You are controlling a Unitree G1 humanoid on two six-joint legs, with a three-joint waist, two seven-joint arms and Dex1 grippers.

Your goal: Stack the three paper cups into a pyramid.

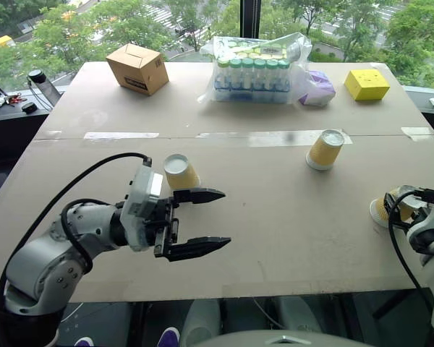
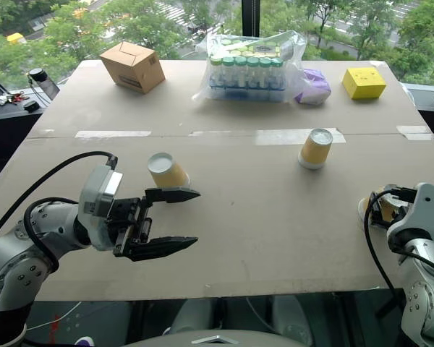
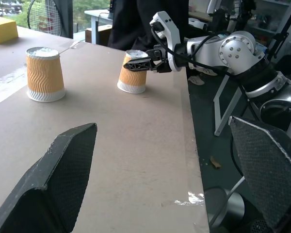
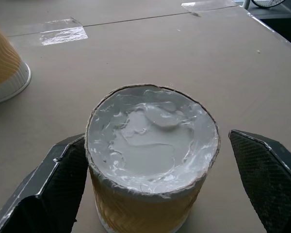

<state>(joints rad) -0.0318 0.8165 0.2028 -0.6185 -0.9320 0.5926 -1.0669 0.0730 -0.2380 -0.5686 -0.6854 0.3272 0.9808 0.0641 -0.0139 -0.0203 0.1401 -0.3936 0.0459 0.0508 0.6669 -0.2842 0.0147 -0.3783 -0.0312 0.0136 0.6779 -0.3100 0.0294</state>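
- Three paper cups stood upside down and well apart on the table [image 1: 275, 238], none yet stacked: a left cup [image 1: 179, 172], a middle cup [image 1: 325, 150] toward the far side near a strip of clear tape [image 1: 275, 137], and a right cup [image 1: 385, 208] at the table's right edge.
- The right gripper [image 4: 150, 194] had its jaws spread wide, one finger on each side of the right cup [image 4: 150, 160]; the cup's white bottom faced up and its long axis stood upright between the fingers. No finger appeared to press the ribbed wall, so the cup looked bracketed rather than grasped.
- The left gripper [image 1: 202, 220] hung released over the near-left part of the table, fingers level and pointing toward the robot's right. The left cup stood just behind its farther finger, outside the jaws, and nothing lay between them.
- The right arm was plainly the nearer to a cup. Judging from the layout, the coming move called only for its jaws to close on the cup already centred between them, then carry it left toward the middle cup.
- A brown box [image 1: 137, 68], a wrapped pack of green-capped bottles [image 1: 253, 72] and a yellow block [image 1: 367, 84] sat along the far edge, clear of the work.
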